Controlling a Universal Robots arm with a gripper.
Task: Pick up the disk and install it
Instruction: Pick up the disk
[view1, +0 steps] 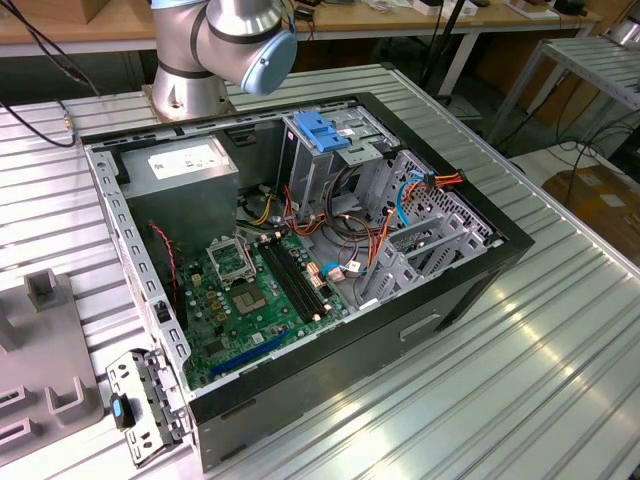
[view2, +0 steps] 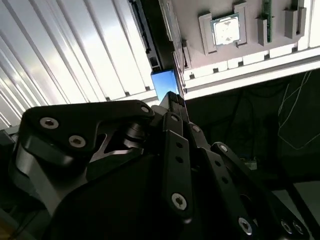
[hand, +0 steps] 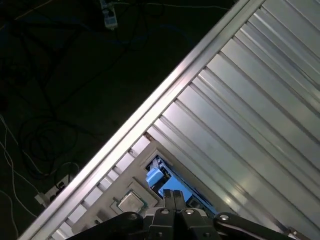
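Silver-grey arm (view1: 205, 40) of thick rounded cylindrical joints, pale-blue round end cap (view1: 268, 62) on one joint, flanged metal base (view1: 178, 100), matte-black gripper (view2: 173, 102) in the second wrist view, built of flat angular linkage bars, silver round-headed screws (view2: 179, 201) at the pivots

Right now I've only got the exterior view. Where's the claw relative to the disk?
Observer: In the first wrist view the claw is right at the disk, by its blue end tab.
Operator: Disk in the case yet?
Observer: No. In the second wrist view it lies along the edge of a grey fixture plate, next to the ribbed table top.
Operator: Anything else on that plate?
Observer: A processor chip, in a pocket close to the disk.
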